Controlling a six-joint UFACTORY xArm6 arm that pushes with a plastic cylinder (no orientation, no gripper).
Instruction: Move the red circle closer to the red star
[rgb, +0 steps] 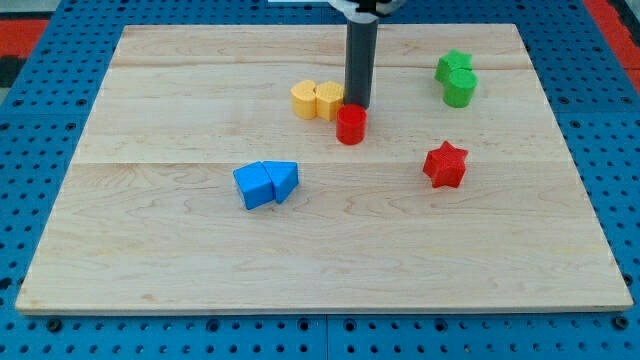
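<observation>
Item 1: my tip (357, 106), a bare rod with no fingers to clench or release, stands touching the red circle (351, 125) on its top-edge side, mid-worktop (150, 250). Item 2: 2 yellow blocks (317, 100) just left of the tip. Item 3: red star (445, 165), apart, toward the right edge. Item 4: 2 green blocks (456, 79), top-right corner. Item 5: 2 blue blocks (266, 183), left of centre.

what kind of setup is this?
Likely a lab block-pushing rig: a wooden board on a blue perforated base, small coloured blocks such as the red star, and my tip.
</observation>
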